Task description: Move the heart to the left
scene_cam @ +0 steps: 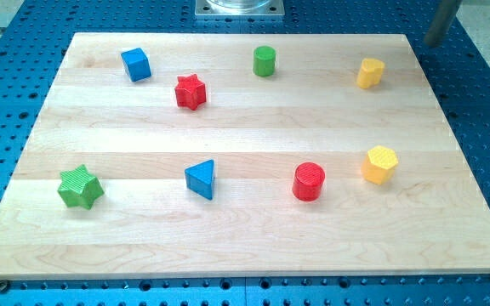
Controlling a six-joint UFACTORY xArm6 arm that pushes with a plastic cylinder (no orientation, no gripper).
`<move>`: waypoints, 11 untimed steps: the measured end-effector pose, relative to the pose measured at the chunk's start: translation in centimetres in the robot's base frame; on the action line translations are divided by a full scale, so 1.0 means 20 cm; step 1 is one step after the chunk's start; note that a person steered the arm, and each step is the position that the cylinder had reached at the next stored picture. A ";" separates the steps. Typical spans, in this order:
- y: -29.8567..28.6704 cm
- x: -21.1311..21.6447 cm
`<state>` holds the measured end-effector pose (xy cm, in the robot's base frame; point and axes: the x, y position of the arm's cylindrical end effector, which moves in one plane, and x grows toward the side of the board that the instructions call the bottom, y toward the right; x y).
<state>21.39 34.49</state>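
Note:
The yellow heart point(370, 73) lies near the top right of the wooden board point(245, 127). My tip point(433, 42) is at the view's top right corner, just past the board's top right corner. It is up and to the right of the heart, well apart from it and touching no block.
A green cylinder point(264, 61) lies to the left of the heart, with a red star point(190, 92) and a blue cube point(135, 65) further left. A yellow hexagon point(380, 164), red cylinder point(309, 181), blue triangle point(201, 179) and green star point(80, 187) lie along the lower half.

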 end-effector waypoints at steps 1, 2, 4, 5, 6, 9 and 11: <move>-0.09 0.25; -0.22 0.45; -0.33 0.42; -0.53 0.51; -0.66 0.43; -1.07 0.24; -1.47 0.25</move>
